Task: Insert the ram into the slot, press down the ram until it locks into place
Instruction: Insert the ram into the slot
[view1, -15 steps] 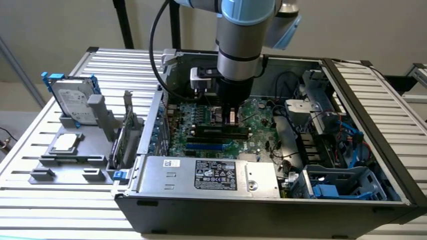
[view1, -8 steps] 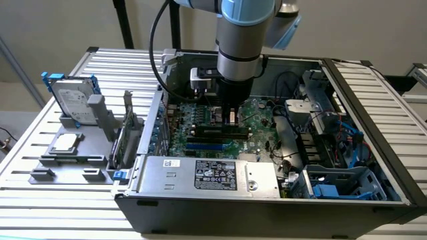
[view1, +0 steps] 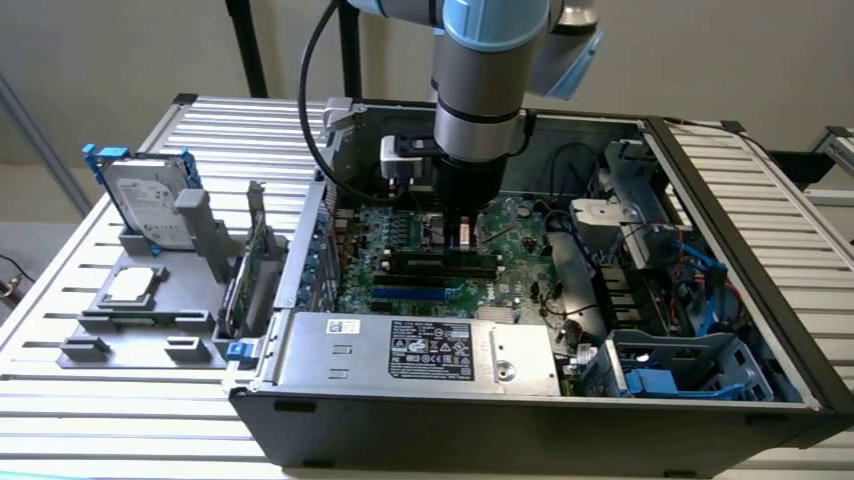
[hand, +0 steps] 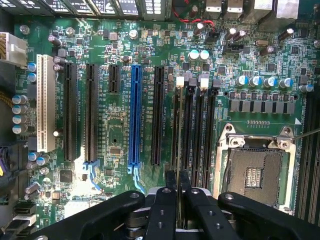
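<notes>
The end effector has its two black fingers pressed together on a thin board seen edge-on, the ram, which it pinches near the middle. In the wrist view the ram's edge runs in line with the slot, the one of four parallel black memory sockets that lies nearest the long expansion connectors. That slot ends in a white clip. I cannot tell whether the ram already sits in the slot or hangs just above it.

In the middle of the exterior view the end effector hangs low inside the open computer case, with the arm coming straight down from the upper middle of the frame. It is right over the black memory sockets on the green motherboard.

Beside the memory sockets the wrist view shows the motherboard carrying a bright blue connector, several black connectors and one white connector. On the other side of the sockets lies the square metal-framed CPU socket.

In the lower middle of the exterior view a grey metal box with a label lies across the case. The case stands on a slatted metal tabletop. At the exterior view's left, a hard drive stands upright in a grey holder
</notes>
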